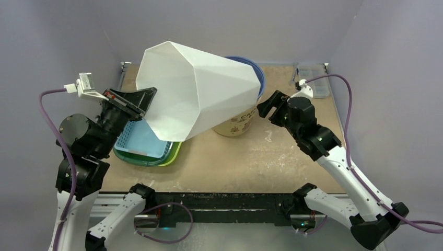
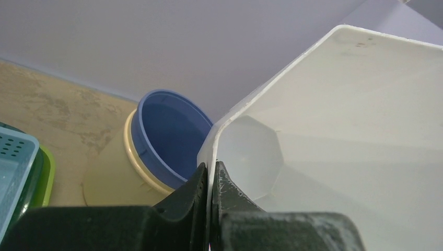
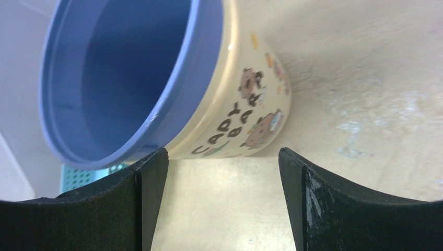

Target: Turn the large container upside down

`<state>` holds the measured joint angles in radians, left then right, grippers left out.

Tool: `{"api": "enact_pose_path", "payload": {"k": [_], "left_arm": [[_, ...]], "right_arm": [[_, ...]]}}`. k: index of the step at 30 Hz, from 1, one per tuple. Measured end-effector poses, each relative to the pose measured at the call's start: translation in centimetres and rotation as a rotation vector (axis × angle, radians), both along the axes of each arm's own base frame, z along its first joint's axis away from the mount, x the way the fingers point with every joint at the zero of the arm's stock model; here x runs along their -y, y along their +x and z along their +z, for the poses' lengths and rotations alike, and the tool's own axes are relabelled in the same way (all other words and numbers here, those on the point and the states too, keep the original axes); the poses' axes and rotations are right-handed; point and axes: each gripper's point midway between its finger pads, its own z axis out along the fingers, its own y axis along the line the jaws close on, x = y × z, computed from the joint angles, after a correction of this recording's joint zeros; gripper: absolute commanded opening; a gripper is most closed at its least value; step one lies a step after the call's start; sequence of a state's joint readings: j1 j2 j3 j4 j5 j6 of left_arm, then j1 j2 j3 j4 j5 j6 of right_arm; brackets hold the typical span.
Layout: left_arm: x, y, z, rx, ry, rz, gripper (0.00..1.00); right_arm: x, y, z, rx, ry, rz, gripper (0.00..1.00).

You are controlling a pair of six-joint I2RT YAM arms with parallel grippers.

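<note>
Flip about half done, by my read: the large white container [image 1: 198,94] is off the counter [image 1: 261,167] and lies roughly on its side in the air, mouth toward the near left, narrow base toward the far right. It is not yet inverted or set down, so the remaining rotation and the placing are left. Near left, my left hand [image 1: 137,102] is clamped tight on the container's rim, one finger inside the wall, one outside. Below it sits a light-blue basket [image 1: 143,146] nested in green ones. My right hand [image 1: 266,104] is wide open, holding nothing, close by the beige cup [image 1: 237,125] with the blue liner; I cannot tell whether they touch. The container's base hangs over that cup.
</note>
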<state>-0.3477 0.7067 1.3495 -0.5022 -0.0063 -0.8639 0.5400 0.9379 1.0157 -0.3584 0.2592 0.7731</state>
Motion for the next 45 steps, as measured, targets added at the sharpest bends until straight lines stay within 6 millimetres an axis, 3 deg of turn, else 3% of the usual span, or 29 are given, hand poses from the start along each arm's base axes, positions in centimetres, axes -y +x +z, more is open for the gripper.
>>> {"api": "enact_pose_path", "payload": {"k": [4, 11, 16, 20, 23, 28, 31, 34, 38, 45], "left_arm": [[1.7, -0.1, -1.6, -0.038, 0.0, -0.091, 0.0], [5.7, -0.9, -5.6, -0.109, -0.019, -0.327, 0.0], [7.9, -0.9, -10.7, -0.213, -0.038, -0.461, 0.0], [8.7, -0.5, -15.8, -0.308, -0.034, -0.502, 0.0], [8.9, -0.3, -20.5, -0.38, -0.064, -0.496, 0.0], [8.6, -0.4, -28.5, -0.517, -0.157, -0.452, 0.0], [8.2, -0.7, -31.9, -0.586, -0.194, -0.415, 0.0], [7.9, -0.7, -33.7, -0.614, -0.22, -0.379, 0.0], [8.1, -0.6, -34.8, -0.639, -0.234, -0.361, 0.0], [9.5, -2.3, -39.4, -0.793, -0.193, -0.362, 0.0]], "right_arm": [[2.1, 0.5, 0.5, 0.006, -0.086, -0.088, 0.81], [6.7, 0.5, 4.2, 0.109, -0.194, -0.264, 0.81], [9.1, -0.2, 7.3, 0.18, -0.209, -0.359, 0.82], [9.4, -0.8, 8.9, 0.217, -0.179, -0.359, 0.84], [8.2, -1.0, 9.7, 0.235, -0.146, -0.288, 0.84], [4.2, -1.4, 11.2, 0.286, -0.069, -0.076, 0.84], [1.5, -2.1, 12.6, 0.34, -0.02, 0.079, 0.86], [-1.4, -3.3, 14.1, 0.409, 0.015, 0.262, 0.9], [-4.7, -4.9, 14.3, 0.463, -0.002, 0.501, 0.95], [-7.9, -6.7, 10.4, 0.434, -0.101, 0.82, 0.92]]}}
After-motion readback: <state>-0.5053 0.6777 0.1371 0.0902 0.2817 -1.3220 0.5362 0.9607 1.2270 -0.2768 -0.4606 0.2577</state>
